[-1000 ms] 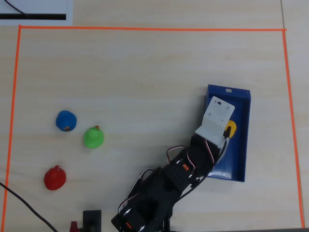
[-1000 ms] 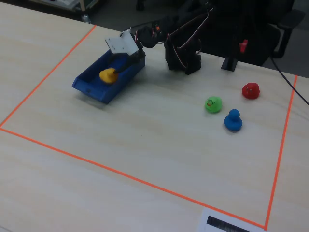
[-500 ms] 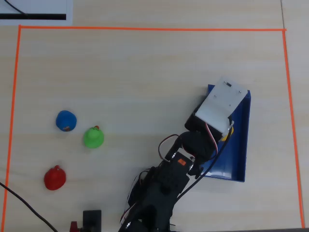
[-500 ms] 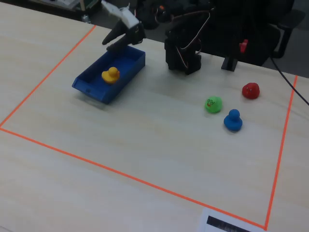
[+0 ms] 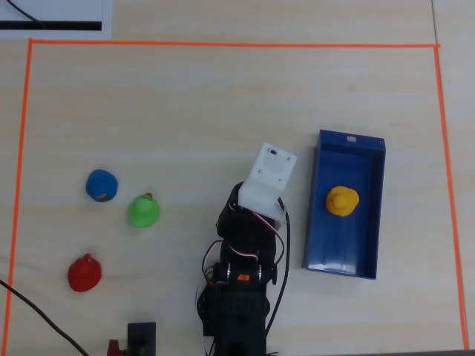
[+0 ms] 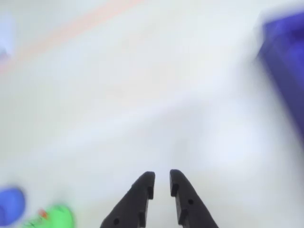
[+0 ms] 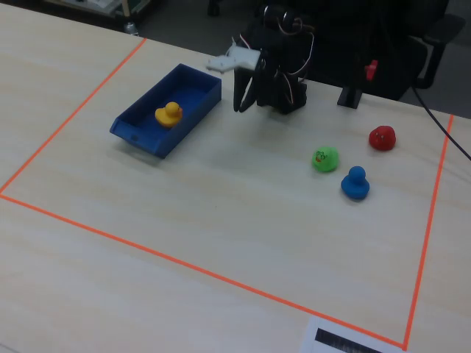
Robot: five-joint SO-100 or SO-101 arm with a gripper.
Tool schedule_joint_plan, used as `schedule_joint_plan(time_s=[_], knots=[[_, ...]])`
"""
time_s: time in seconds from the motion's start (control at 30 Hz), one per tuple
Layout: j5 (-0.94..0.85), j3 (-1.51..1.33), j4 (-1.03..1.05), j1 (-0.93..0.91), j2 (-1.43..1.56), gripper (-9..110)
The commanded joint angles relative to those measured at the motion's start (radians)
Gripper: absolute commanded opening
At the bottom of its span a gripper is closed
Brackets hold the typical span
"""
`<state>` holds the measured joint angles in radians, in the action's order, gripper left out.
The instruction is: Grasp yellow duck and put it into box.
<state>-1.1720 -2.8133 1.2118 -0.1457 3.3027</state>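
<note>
Now sitting upright inside the blue box (image 5: 370, 222), near its middle: the yellow duck (image 5: 342, 200), orange beak just showing in the fixed view (image 7: 169, 113). Resting flat on the pale wooden worktop (image 5: 185, 111), that box, inside the orange tape border (image 5: 223, 44). Well apart from the box and hanging above bare wood: the gripper (image 7: 243, 95), with two dark fingers (image 6: 137, 199) pointing down and holding nothing. Only a thin gap between the fingers in the wrist view, so nearly closed. Blurry all over, that wrist view, with a blue edge of the box at the top right. Hidden in the overhead view: the finger tips, under the white block (image 5: 268, 178) on the arm. Off to the left in the overhead view, three more toys close together: a green duck (image 5: 143, 211), a blue duck (image 5: 101, 185) and a red duck (image 5: 84, 273). None of them touching.
</note>
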Motion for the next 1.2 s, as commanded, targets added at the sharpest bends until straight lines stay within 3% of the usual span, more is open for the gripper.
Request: schedule_joint_plan(time_s=[0.0,0.2,1.17], knots=[[0.026,-0.098,-0.002,0.029,0.006,0],[0.014,-0.295,0.029,0.038,0.006,0],[-0.005,-0.298,0.092,0.035,0.006,3]])
